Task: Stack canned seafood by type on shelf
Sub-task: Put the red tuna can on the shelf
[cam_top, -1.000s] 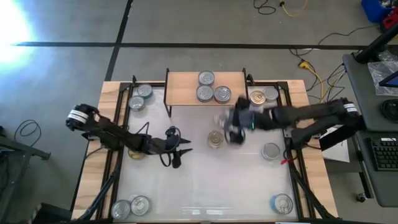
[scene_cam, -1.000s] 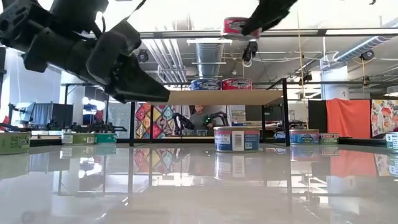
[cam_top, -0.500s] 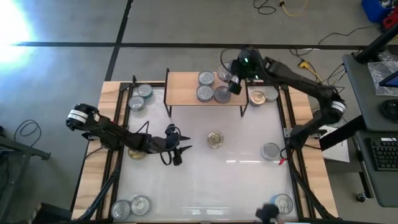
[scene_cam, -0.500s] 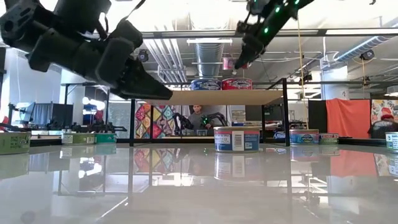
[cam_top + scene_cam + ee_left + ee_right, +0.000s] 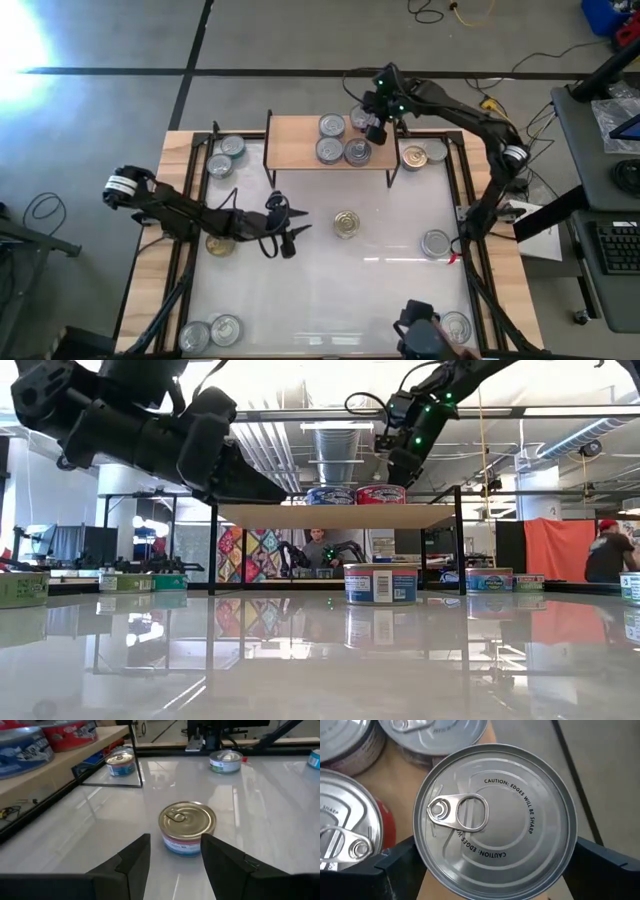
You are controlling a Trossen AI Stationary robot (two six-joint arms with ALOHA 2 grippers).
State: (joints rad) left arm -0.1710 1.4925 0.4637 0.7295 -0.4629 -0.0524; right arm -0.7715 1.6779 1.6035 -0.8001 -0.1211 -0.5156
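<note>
1. The step in hand is a placement. My right gripper (image 5: 371, 126) is over the far right corner of the shelf (image 5: 300, 140), its fingers (image 5: 395, 867) spread wide on either side of a silver-topped tin (image 5: 495, 820), which it appears to be holding by the rim.
2. Three tins already sit on the shelf: one far tin (image 5: 332, 126) and two near tins (image 5: 329, 150) (image 5: 357, 152). From table height they show a blue side (image 5: 330, 495) and a red side (image 5: 380, 494). I can't read the side of the carried tin, so I can't yet say which pile it belongs on.
3. Next I judge I must centre the carried tin over a matching one or a bare patch of board, lower it flat, then let go. The spot is close to the shelf's edge and to the neighbouring tins, so a nudge or an overhang is the risk.
4. My left gripper (image 5: 287, 238) waits low over the left middle of the table, fingers partly apart and empty, pointed at a gold-topped tin (image 5: 187, 827) standing alone at mid-table. That looks like the next pick.
5. More tins (image 5: 414, 157) wait just right of the shelf, at the far left (image 5: 232, 147), near left (image 5: 225, 328) and on the right side (image 5: 437, 242). None blocks either arm.
</note>
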